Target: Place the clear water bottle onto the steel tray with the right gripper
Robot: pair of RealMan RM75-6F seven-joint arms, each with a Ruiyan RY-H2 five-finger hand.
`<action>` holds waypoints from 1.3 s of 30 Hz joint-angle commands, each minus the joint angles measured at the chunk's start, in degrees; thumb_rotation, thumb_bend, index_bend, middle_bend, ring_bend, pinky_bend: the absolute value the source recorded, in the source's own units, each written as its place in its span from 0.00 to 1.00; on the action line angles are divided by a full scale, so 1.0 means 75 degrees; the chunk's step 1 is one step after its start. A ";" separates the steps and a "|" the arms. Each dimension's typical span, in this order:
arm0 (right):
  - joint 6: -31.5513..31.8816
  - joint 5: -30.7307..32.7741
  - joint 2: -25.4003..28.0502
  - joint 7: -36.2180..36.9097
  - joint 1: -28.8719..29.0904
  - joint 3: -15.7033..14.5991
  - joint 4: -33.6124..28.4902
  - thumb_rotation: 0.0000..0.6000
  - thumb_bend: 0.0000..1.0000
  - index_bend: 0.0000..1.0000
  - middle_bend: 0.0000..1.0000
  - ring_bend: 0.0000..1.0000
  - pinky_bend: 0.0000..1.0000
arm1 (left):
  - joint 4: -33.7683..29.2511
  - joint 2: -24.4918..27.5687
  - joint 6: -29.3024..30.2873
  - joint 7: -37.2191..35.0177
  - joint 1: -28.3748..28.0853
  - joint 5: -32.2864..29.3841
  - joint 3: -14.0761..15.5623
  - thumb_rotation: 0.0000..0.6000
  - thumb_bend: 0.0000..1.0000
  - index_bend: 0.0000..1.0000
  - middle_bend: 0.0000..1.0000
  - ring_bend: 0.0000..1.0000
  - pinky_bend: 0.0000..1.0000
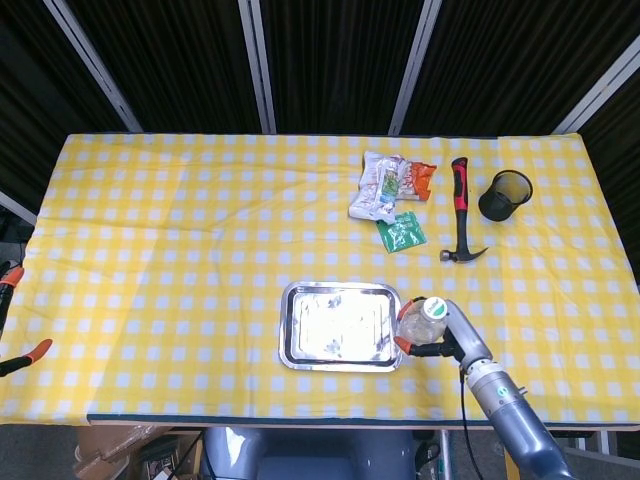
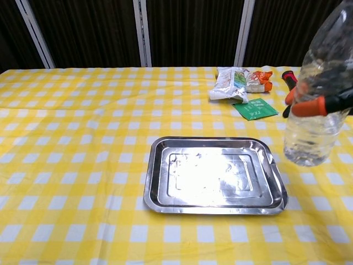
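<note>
From the head view, the right hand [image 1: 443, 338] was wrapped around the clear water bottle [image 1: 424, 322]. The bottle was at about 3 o'clock from the steel tray [image 1: 341, 325], just past its right edge. Whether the bottle sat on the yellow checked tablecloth [image 1: 180, 240] or hung above it was hard to tell. The tray had nothing in it, just shine. A black mesh cup [image 1: 505, 195] stood far back at 1 o'clock, and what was inside it could not be seen.

From the chest view, the bottle [image 2: 320, 99] stood upright at 2 o'clock from the tray [image 2: 215, 175], with the orange-tipped fingers [image 2: 311, 105] pressed on its middle. The top of the bottle was cut off by the picture edge. Most of the hand was cut off too. A hammer [image 2: 287, 76] peeked out behind the bottle. The left hand did not show.
</note>
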 commanded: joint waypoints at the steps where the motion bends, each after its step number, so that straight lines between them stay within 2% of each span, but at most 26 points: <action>1: -0.0282 -0.0284 0.1166 0.0407 -0.0134 0.0555 -0.0235 1.00 0.82 0.79 0.61 0.28 0.00 | 0.0001 0.0009 0.0011 -0.0029 0.0007 -0.0010 -0.0009 1.00 0.19 0.04 0.00 0.00 0.00; 5: -0.0809 -0.0692 0.2467 0.1283 -0.0301 0.1332 -0.0235 1.00 0.82 0.79 0.61 0.28 0.00 | 0.0004 0.0008 -0.0018 -0.0027 0.0001 -0.0032 -0.0009 1.00 0.19 0.04 0.00 0.00 0.00; 9: -0.1445 -0.1058 0.3503 0.2059 -0.0439 0.1872 -0.0235 1.00 0.82 0.79 0.61 0.28 0.00 | -0.0002 0.0000 -0.0008 0.0000 0.0000 -0.0009 -0.0004 1.00 0.19 0.04 0.00 0.00 0.00; 11: -0.1816 -0.1237 0.3921 0.2370 -0.0539 0.1957 -0.0235 1.00 0.82 0.79 0.61 0.27 0.00 | -0.0007 -0.0001 -0.0003 -0.0002 0.0006 -0.0019 -0.0006 1.00 0.19 0.04 0.00 0.00 0.00; 14: -0.2242 -0.1290 0.4087 0.2552 -0.0569 0.1817 -0.0235 1.00 0.82 0.79 0.61 0.27 0.00 | -0.0007 0.0007 0.0004 -0.0020 0.0011 -0.0020 -0.0009 1.00 0.19 0.04 0.00 0.00 0.00; 16: -0.2382 -0.1226 0.3968 0.2568 -0.0523 0.1656 -0.0235 1.00 0.82 0.79 0.61 0.28 0.00 | -0.0003 0.0013 0.0015 -0.0032 0.0017 -0.0018 -0.0010 1.00 0.19 0.04 0.00 0.00 0.00; 21: -0.2418 -0.0872 0.3162 0.2036 -0.0259 0.0895 -0.0235 1.00 0.82 0.79 0.61 0.28 0.00 | 0.0006 0.0025 0.0042 -0.0070 0.0028 -0.0029 -0.0027 1.00 0.19 0.04 0.00 0.00 0.00; 26: -0.1563 -0.0106 0.1732 0.1123 0.0200 0.0003 -0.0217 1.00 0.82 0.79 0.61 0.28 0.00 | 0.0011 0.0009 0.0010 -0.0023 0.0010 -0.0013 -0.0017 1.00 0.19 0.04 0.00 0.00 0.00; 29: -0.1121 0.0155 0.0839 0.0838 0.0354 -0.0360 0.0074 1.00 0.82 0.79 0.61 0.28 0.00 | 0.0014 -0.0004 0.0011 0.0008 0.0008 -0.0024 -0.0023 1.00 0.19 0.04 0.00 0.00 0.00; 33: -0.0873 -0.0059 -0.0029 0.0970 0.0220 -0.0610 0.0530 1.00 0.82 0.79 0.61 0.28 0.00 | 0.0013 -0.0012 -0.0001 0.0030 0.0003 -0.0049 -0.0033 1.00 0.19 0.04 0.00 0.00 0.00; 39: -0.0538 -0.0768 -0.0423 0.1051 0.0032 -0.0571 0.0757 1.00 0.82 0.79 0.61 0.28 0.00 | 0.0001 -0.0020 0.0025 0.0051 0.0009 -0.0017 -0.0026 1.00 0.19 0.04 0.00 0.00 0.00</action>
